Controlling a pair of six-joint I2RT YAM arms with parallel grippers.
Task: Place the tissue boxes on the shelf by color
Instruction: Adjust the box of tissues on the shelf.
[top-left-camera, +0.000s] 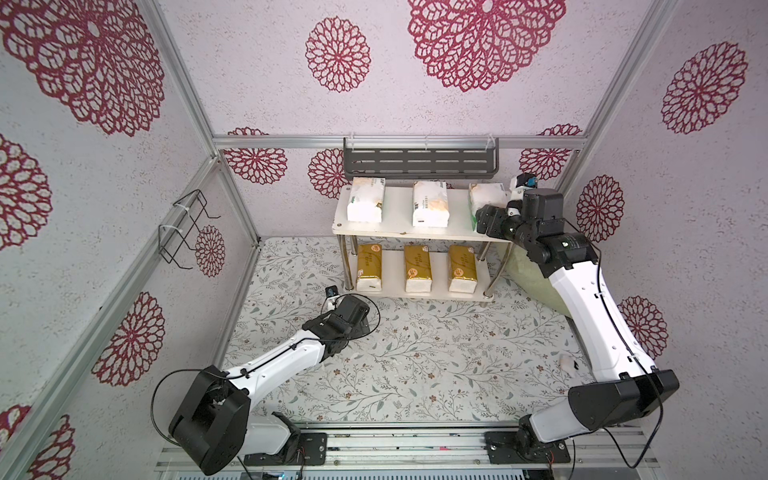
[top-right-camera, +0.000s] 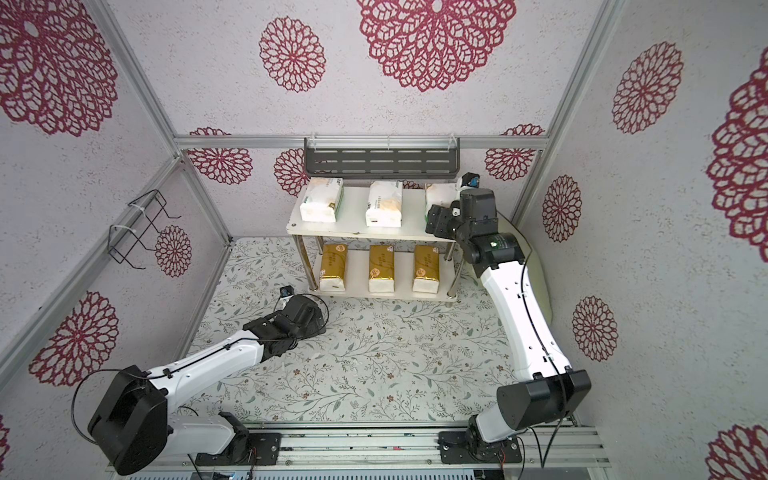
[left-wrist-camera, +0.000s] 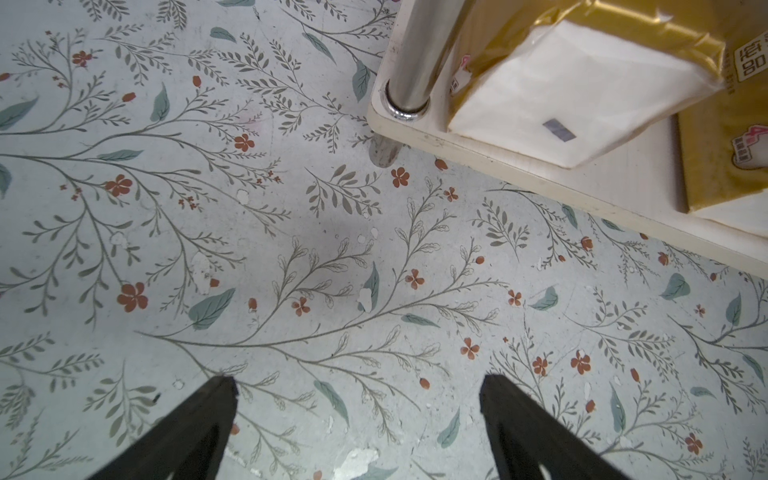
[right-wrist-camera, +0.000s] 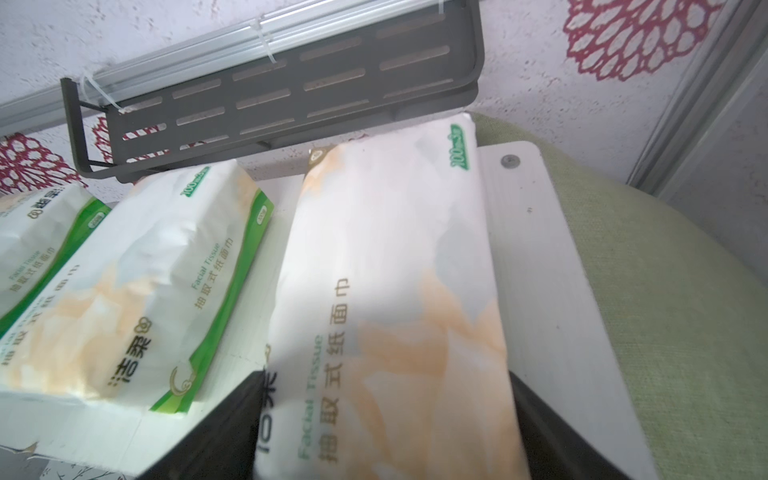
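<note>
As read from the left edge rightward: black wire holder (top-left-camera: 183, 228) on the side wall at middle left, in both top views. Right of it and lower, just left of centre: left gripper (left-wrist-camera: 357, 380), low over the floral tabletop (top-left-camera: 415, 365), black fingers (left-wrist-camera: 199, 424) spread wide with only the printed surface between them, nothing held. Nearest task item to this tool: left gold pack (left-wrist-camera: 582, 91), white end toward the camera at the upper right of the left wrist view, on the lower board beside a chrome post (left-wrist-camera: 409, 54), well clear of the fingertips.

Centre of both top views: shelf (top-left-camera: 397, 212), two white boards on chrome posts, against the back wall. Upper board, left to right: left white pack (top-left-camera: 365, 199), middle white pack (top-left-camera: 430, 203), right white pack (top-left-camera: 484, 197), each lying flat and apart from its neighbour. Lower board, left to right: left gold pack, middle gold pack (top-left-camera: 417, 268), right gold pack (top-left-camera: 462, 268), parallel, white ends facing forward, gaps between. Above the shelf on the back wall: dark grey slotted rack (top-left-camera: 419, 162).

Right of centre: right gripper (right-wrist-camera: 386, 374) at the right end of the upper board, closed against both long sides of the right white pack at its near end, pack resting flat on the board and running away from the fingers toward the rack. Middle white pack just beside it, at the left of the right wrist view. Behind the right arm, at the shelf's right side: pale green cushion (top-left-camera: 536, 282).
</note>
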